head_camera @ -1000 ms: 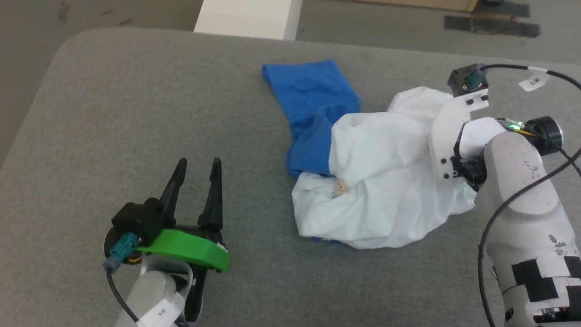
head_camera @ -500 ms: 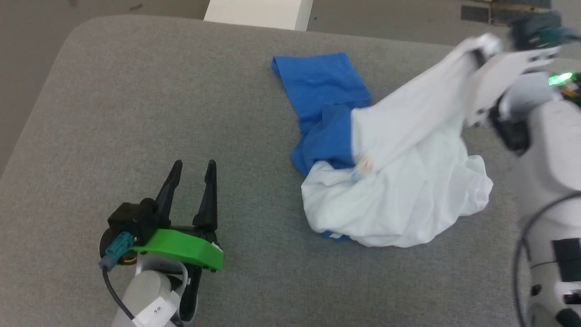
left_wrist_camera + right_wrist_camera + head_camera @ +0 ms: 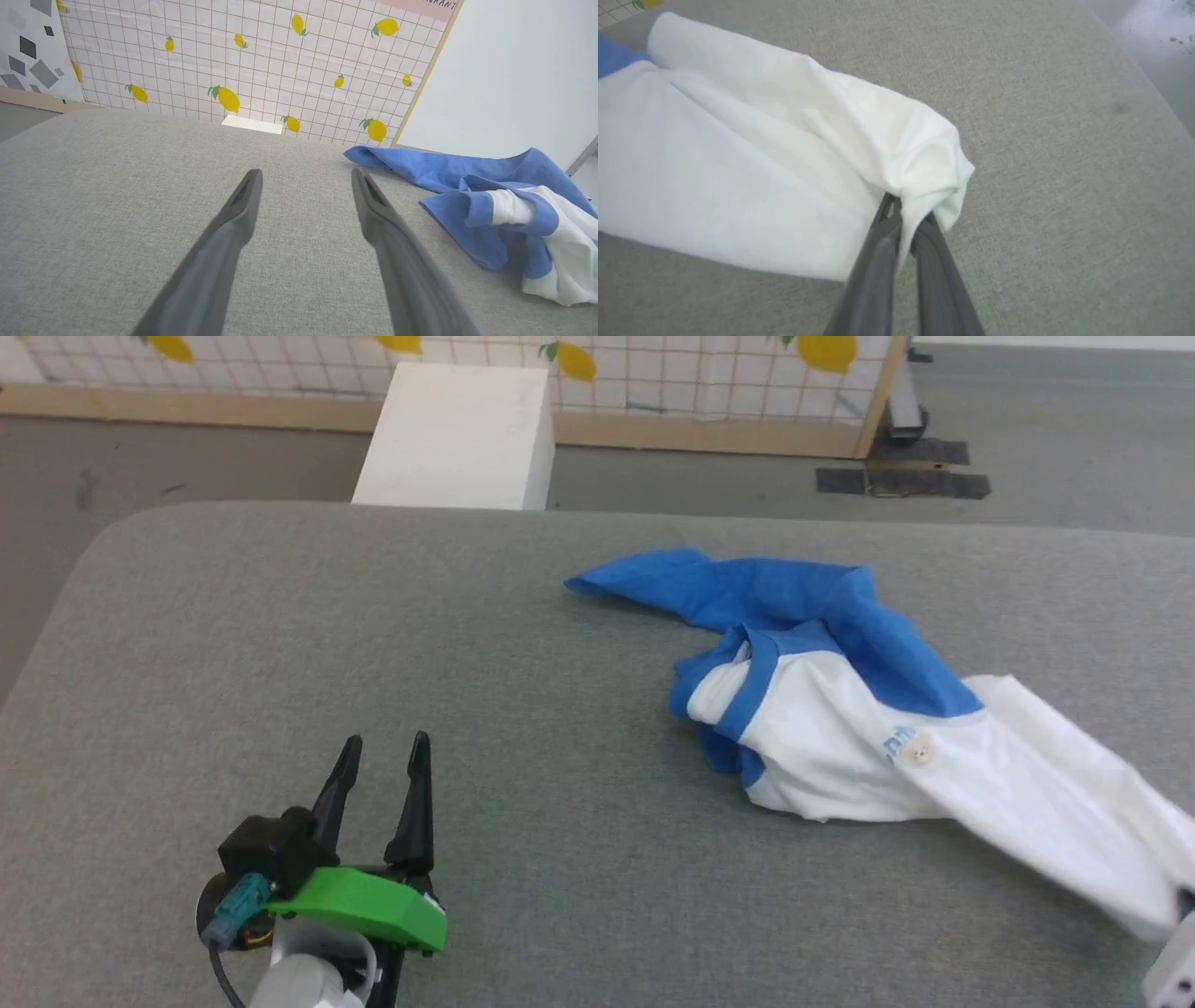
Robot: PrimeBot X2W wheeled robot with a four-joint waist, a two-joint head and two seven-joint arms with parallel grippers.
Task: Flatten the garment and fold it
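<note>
The garment, a white shirt with blue sleeves and neckband and a small patch on the chest, lies stretched across the right half of the grey table, its white body drawn toward the lower right. My right gripper is shut on a bunched white edge of the garment in the right wrist view. My left gripper stands open over bare table at the lower left, well apart from the cloth. In the left wrist view the garment lies to the right of the open left gripper.
A white box stands on the floor beyond the table's far edge. A lemon-patterned grid panel lines the back. Dark tape patches mark the floor at the upper right. The table's rounded corner is at the far left.
My right gripper has shut on the garment's white edge and pulled it up, then out toward the lower right, stretching the crumpled heap long. The head camera has tilted up. My left gripper has stayed put.
</note>
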